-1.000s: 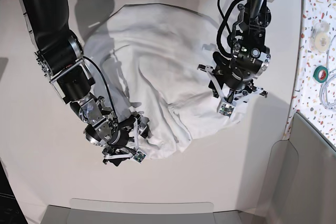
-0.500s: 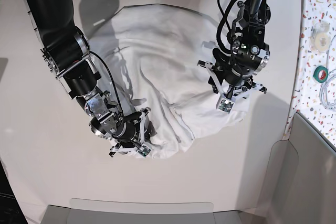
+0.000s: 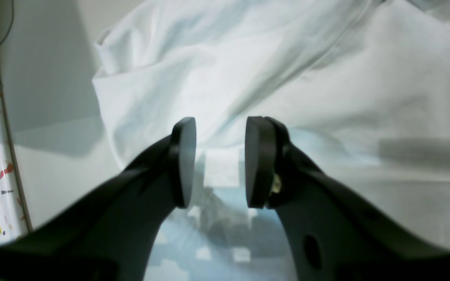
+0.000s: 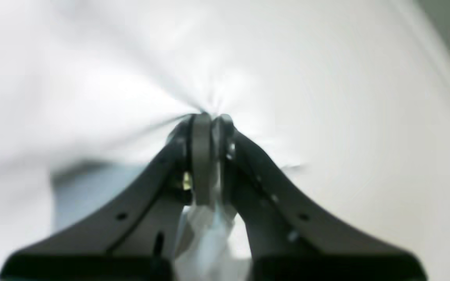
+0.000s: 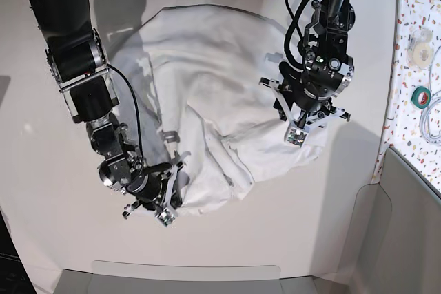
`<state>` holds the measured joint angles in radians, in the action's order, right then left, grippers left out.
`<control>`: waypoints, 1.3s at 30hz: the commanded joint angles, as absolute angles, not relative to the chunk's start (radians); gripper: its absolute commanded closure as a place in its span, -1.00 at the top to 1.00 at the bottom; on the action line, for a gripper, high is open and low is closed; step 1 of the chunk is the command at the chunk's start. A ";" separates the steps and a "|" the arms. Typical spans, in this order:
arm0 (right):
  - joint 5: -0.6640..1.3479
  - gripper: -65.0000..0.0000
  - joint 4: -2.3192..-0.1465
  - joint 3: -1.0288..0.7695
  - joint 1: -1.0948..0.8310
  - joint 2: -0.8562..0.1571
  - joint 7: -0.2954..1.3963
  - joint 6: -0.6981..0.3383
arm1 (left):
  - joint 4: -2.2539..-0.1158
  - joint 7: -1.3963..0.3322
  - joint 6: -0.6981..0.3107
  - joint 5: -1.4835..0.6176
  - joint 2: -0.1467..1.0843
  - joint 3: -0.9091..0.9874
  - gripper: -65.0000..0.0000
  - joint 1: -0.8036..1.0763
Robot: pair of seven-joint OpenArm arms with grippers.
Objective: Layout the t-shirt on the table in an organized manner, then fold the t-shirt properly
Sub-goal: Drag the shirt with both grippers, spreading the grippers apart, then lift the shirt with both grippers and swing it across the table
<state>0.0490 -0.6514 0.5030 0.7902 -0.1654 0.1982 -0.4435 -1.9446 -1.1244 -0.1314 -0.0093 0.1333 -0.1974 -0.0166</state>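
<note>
The white t-shirt [image 5: 207, 80] lies crumpled and wrinkled across the middle of the off-white table [image 5: 41, 122]. In the base view my right gripper [image 5: 164, 203] is at the shirt's near-left edge. The right wrist view shows that gripper [image 4: 208, 121] shut, pinching a gather of t-shirt [image 4: 92, 78] with creases radiating from the pinch. My left gripper [image 5: 301, 127] hovers over the shirt's right side. The left wrist view shows it [image 3: 219, 158] open over the t-shirt [image 3: 287, 78], with nothing between its flat pads [image 3: 257, 162].
A speckled terrazzo panel [image 5: 406, 25] runs along the right edge, carrying a green tape roll [image 5: 421, 96], a white roll [image 5: 417, 46] and a coiled cable [image 5: 433, 125]. A grey bin [image 5: 406, 232] stands at the near right. A grey panel [image 5: 186, 277] lines the front edge.
My right gripper has gone from open to shut on the shirt's near-left edge and has shifted left and nearer. The left gripper has stayed almost still and open.
</note>
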 commanded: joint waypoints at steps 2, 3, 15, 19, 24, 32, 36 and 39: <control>0.058 -0.99 -0.704 0.441 0.839 -0.160 0.191 -0.432 | -1.965 -1.106 -0.128 -0.002 0.137 -0.179 -0.35 -0.030; 0.058 -0.99 -0.727 0.417 0.840 -0.157 0.211 -0.432 | -1.965 -1.106 -0.128 -0.004 0.137 -0.165 -0.35 -0.028; 0.058 -0.99 -1.119 0.354 0.783 -0.139 0.386 -0.435 | -1.960 -1.112 -0.128 -0.007 0.137 -0.033 -0.35 -0.065; 0.058 -0.99 -1.273 0.354 0.710 -0.182 0.446 -0.435 | -1.911 -1.115 -0.128 -0.008 0.133 0.045 -0.29 -0.108; 0.058 -0.99 -1.405 0.354 0.630 -0.239 0.509 -0.435 | -1.753 -1.116 -0.127 -0.022 0.131 0.079 -0.08 -0.214; 0.058 -0.99 -1.440 0.354 0.579 -0.300 0.518 -0.435 | -1.578 -1.116 -0.128 -0.176 0.137 0.070 -0.07 -0.355; 0.058 -0.99 -1.445 0.352 0.564 -0.305 0.518 -0.435 | -1.414 -1.093 -0.128 -0.222 0.160 0.070 -0.07 -0.443; 0.058 -0.99 -1.463 0.352 0.555 -0.318 0.518 -0.435 | -1.305 -1.043 -0.128 -0.252 0.174 0.070 -0.08 -0.503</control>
<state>0.0559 -1.4425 0.3603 0.5228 -0.3077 0.5449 -0.4450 -1.2854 -1.0622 -0.1268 -0.2478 0.1642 0.0673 -0.4702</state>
